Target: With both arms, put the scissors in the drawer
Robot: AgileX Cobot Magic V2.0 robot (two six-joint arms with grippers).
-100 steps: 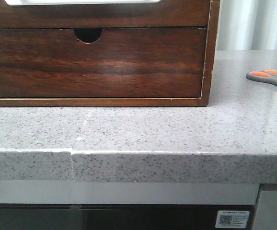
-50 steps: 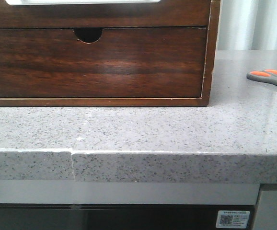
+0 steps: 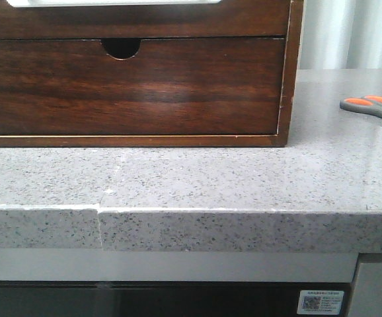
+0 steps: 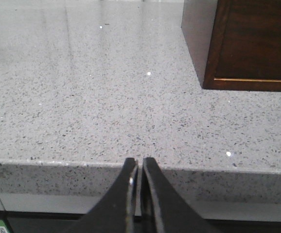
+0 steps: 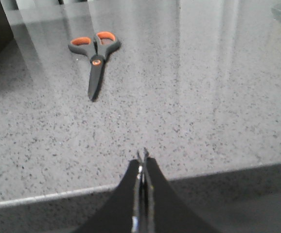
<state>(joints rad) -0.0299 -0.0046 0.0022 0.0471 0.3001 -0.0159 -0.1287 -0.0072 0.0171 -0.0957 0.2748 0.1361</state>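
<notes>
One speckled grey stone countertop [image 3: 197, 175] carries everything in view. On it stands one dark brown glossy wooden cabinet [image 3: 295, 39], set near the front edge, so its fronts probably fall within both arms' reach. Two drawer fronts show: a lower one with a half-round finger notch [image 3: 121, 47], fully pushed in, and above it the wide plain-fronted dark brown drawer [image 3: 145, 20], with a strip of white visible at its top. Whether it is pulled out cannot be told.

One pair of grey scissors with orange-lined handles [image 5: 93, 56] lies flat on the countertop, well apart from the cabinet on the right arm's side, untouched.

Two grippers are counted. The left gripper [image 4: 137, 167] hovers at the counter edge, jaws pressed together, holding nothing. The right gripper [image 5: 142, 162] does likewise, empty, facing the scissors.
</notes>
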